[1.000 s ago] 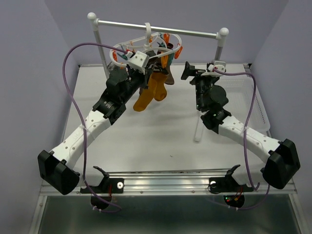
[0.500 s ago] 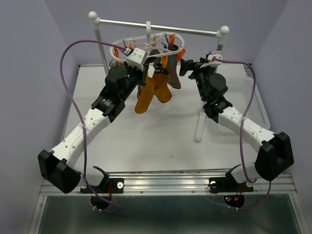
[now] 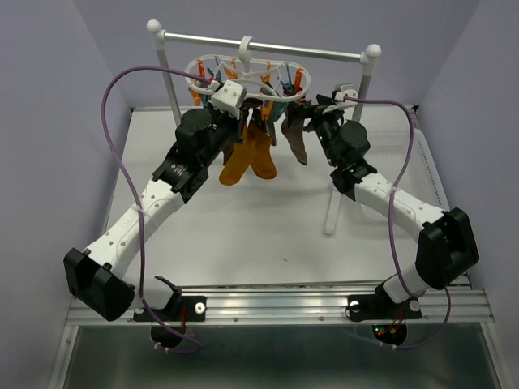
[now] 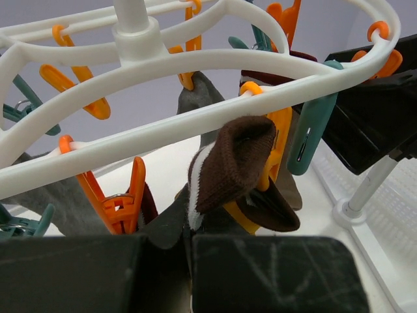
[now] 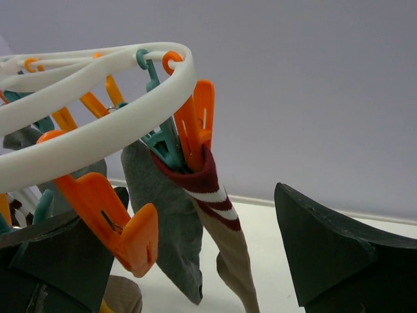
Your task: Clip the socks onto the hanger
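My left jaws are pressed together, pinching a mustard sock (image 4: 234, 163) just below its cuff. Its cuff, dark brown with a white band, stands up out of the jaws and folds over just above them, so its long axis runs upward and slightly right from the pinch. Right behind the cuff an orange clip (image 4: 281, 130) hangs from the white ring of the hanger (image 4: 163, 127). A teal clip (image 4: 314, 134) hangs just right of it, and a spare orange clip (image 4: 120, 195) hangs up and left of the jaws. I cannot tell whether the cuff is already in the clip's mouth or only leaning on it.

My right jaws are spread wide and hold nothing. Ahead of them, between the two fingers, a striped sock (image 5: 210, 189) hangs straight down from the ring, maroon and white at the cuff and tan below. A grey sock (image 5: 163, 215) hangs just left of it, and a low orange clip (image 5: 124, 231) sits close to the left finger.

The left arm (image 3: 174, 174) is the nearer one, since it carries the sock, and the right arm (image 3: 381, 194) reaches in from the ring's right end. I judge the next move turns on raising that cuff into the clip's mouth while the right jaws squeeze the clip open.

Further out, the other mustard sock hangs under the ring above the tabletop (image 3: 243, 235), and the hanger hooks on the rack (image 3: 324, 53).
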You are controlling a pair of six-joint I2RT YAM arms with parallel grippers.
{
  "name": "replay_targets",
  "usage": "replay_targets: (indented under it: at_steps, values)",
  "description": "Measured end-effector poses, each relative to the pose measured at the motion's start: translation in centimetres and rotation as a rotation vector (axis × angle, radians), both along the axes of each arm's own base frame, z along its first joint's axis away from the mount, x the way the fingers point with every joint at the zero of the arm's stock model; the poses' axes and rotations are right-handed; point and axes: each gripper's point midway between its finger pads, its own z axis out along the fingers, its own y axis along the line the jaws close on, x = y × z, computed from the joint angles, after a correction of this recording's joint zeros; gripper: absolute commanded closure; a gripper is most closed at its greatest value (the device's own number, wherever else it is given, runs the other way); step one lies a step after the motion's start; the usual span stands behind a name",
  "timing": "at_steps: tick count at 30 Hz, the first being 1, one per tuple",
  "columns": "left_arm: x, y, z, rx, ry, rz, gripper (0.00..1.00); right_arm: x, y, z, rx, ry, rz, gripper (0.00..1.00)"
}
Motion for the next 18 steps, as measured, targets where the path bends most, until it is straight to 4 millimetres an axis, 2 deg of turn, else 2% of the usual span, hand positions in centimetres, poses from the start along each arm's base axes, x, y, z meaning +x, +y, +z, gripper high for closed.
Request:
replay_targets:
  at_steps: [10, 18]
  values:
    - [-0.4, -0.6, -0.2, 0.007, 0.003, -0.041, 1.00, -0.1, 0.0, 0.8, 0.057, -0.001, 0.006, 0.04]
    - [-0.1, -1.1, -0.6, 0.018, 0.019, -0.060, 1.00, 0.1, -0.7, 0.5, 0.050, 0.015, -0.041, 0.03]
